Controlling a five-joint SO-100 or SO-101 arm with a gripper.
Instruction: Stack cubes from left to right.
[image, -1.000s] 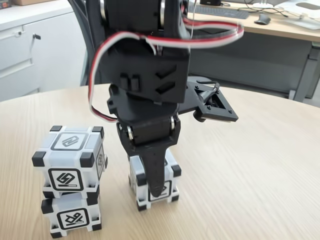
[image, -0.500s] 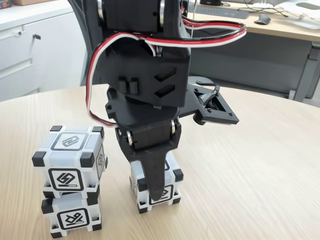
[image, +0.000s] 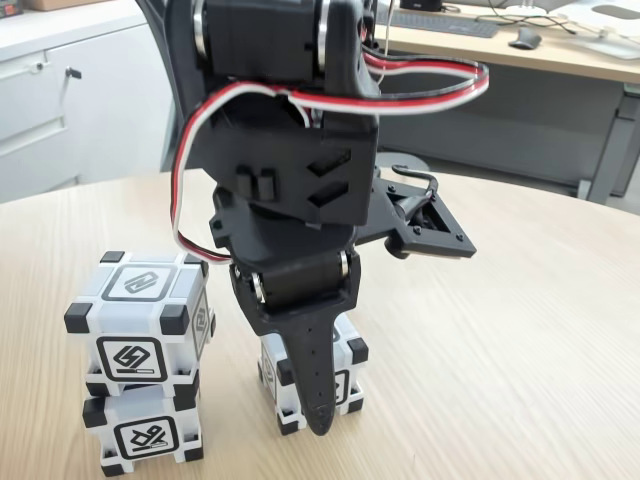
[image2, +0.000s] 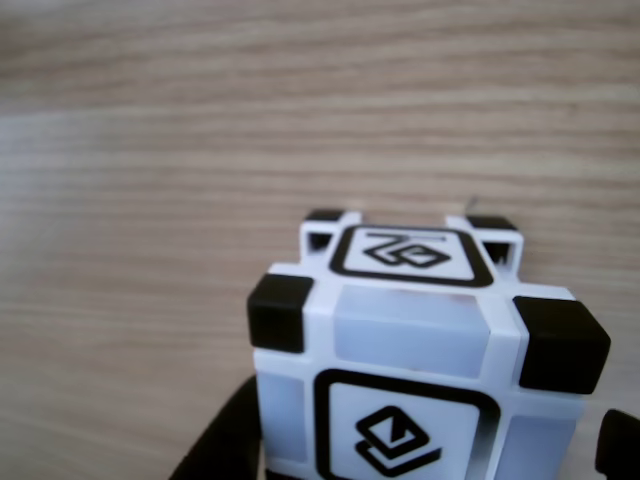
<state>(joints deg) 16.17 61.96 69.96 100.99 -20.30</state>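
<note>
On the wooden bench, 2 cubes stand stacked at 8 o'clock in the fixed view: the top cube sits on the bottom cube. The third cube stands alone just right of them, at 6 o'clock. The gripper straddles it, jaws apart, black fingers flanking its sides in the other view.

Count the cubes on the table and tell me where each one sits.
3. Two are stacked at the left of the fixed view: the upper cube on the lower cube. The third cube stands beside them, partly behind the claw.
</note>
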